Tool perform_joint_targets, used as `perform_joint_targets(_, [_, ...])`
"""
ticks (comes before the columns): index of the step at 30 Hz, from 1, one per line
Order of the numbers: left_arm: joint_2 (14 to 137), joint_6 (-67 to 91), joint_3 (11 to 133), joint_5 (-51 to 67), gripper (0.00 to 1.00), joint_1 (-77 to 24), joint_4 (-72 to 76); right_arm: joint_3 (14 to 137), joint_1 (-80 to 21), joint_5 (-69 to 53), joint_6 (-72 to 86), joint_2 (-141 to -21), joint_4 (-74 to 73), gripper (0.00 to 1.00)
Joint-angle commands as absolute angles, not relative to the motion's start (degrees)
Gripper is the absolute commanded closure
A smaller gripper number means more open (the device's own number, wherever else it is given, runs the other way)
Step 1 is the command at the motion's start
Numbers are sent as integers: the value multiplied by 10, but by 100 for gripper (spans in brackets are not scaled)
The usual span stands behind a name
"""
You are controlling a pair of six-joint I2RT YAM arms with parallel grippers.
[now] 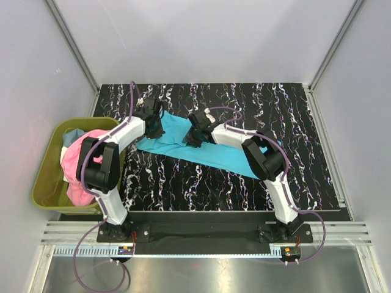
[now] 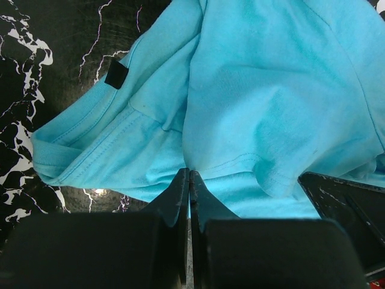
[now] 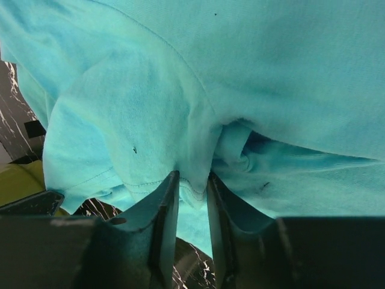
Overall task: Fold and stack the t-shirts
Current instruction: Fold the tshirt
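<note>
**Mia:** From up top, where is the shirt?

**Ben:** The soft turquoise cloth t-shirt (image 1: 171, 143) lies stretched across the middle of the black marbled bench (image 1: 293, 116). The left gripper (image 1: 154, 125) and the right gripper (image 1: 194, 135) both sit over its left part, near each other. A pink cloth t-shirt (image 1: 76, 160) waits in the olive-green plastic bin (image 1: 44, 180) on the left.

**Mia:** What does the left wrist camera show?

**Ben:** The left gripper (image 2: 189, 174) is squeezed tight on the shirt's (image 2: 258, 102) hem. Only a tiny bit of cloth is in there.

**Mia:** And the right wrist camera?

**Ben:** The right gripper (image 3: 191, 177) is narrow, with a bunched fold of the shirt (image 3: 289, 72) between its fingers.

**Mia:** What could go wrong?

**Ben:** I think the hem could slip out of the left gripper if the arms pull fast, because that hold is so small. Then the shirt would hang from one side and fold crooked. The right gripper has a lump, so extra layers might lift too and leave a big wrinkle.
</note>
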State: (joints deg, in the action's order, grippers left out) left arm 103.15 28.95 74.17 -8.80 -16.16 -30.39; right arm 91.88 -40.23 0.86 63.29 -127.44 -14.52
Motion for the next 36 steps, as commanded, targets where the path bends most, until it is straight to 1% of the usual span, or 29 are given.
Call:
perform_joint_targets(1, [1012,285,766,-79,100,-157,-300,950,-413,22,639,-1281,-153,70])
perform_joint_targets(2, [1012,284,766,-79,100,-156,-301,949,-412,22,637,-1280,-152,76])
perform_joint_targets(3, [1011,285,766,-79,100,-155,-303,948,-412,24,636,-1276,-151,91])
perform_joint_targets(4, [1011,284,771,-80,100,-155,-305,948,-413,27,633,-1274,-148,98])
perform_joint_targets(5, [1009,285,774,-82,100,-153,-314,949,-412,29,622,-1271,-150,100])
perform_joint_targets(10, [982,288,800,-90,100,-147,-349,946,-412,46,579,-1219,-156,100])
perform_joint_targets(13, [975,290,810,-86,100,-147,-388,921,-412,42,565,-1188,-154,100])
perform_joint_targets(20, [951,293,793,-98,100,-147,-417,876,-413,25,544,-1144,-141,100])
perform_joint_targets(27, [891,294,712,-103,100,-155,-415,830,-417,3,539,-1131,-120,100])
perform_joint_targets(33, [898,308,645,-56,100,-159,-373,801,-424,-21,537,-1150,-75,100])
perform_joint_targets(36, [901,311,625,-66,100,-165,-362,789,-424,-28,527,-1155,-52,100])
